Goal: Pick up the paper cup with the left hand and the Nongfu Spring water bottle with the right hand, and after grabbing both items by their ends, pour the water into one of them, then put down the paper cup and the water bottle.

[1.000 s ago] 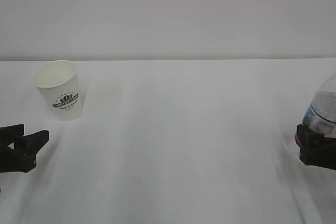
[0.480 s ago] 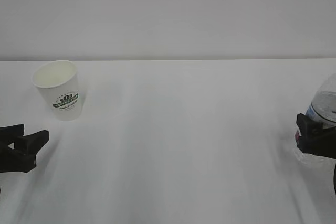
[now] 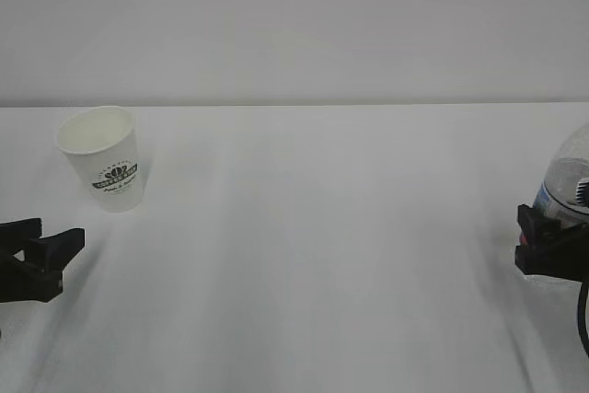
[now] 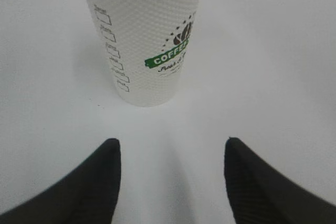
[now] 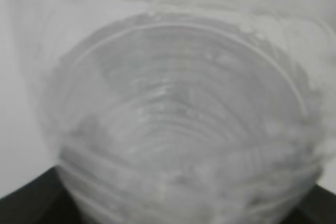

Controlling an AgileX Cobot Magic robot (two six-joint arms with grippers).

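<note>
The white worktop point(image 3: 313, 246) fills most of the exterior view and runs back to a pale wall.

At the right edge of that view the Nongfu Spring water bottle point(image 3: 569, 186) shows only in part: a clear rounded body with a strip of its label above the black fingers. The right wrist view is filled by the bottle's ribbed, transparent wall point(image 5: 184, 129), very close and blurred, with a dark finger at each lower corner of the picture. The right claw point(image 3: 550, 248) has its fingers on either side of the bottle; whether they press on it or stand just off it cannot be told from these views.

The paper cup point(image 3: 101, 157) stands upright on the worktop at the far left, its mouth open to the top and its dark green logo facing the camera. In the left wrist view the cup point(image 4: 143, 35) shows a dimpled wall, a column of small check boxes and a green banner.

The left claw point(image 3: 44, 253) sits low at the left edge, nearer the camera than the cup and apart from it. Its two black fingers point(image 4: 84, 190) are spread and released, holding nothing, with bare worktop between them and the cup straight ahead.
</note>
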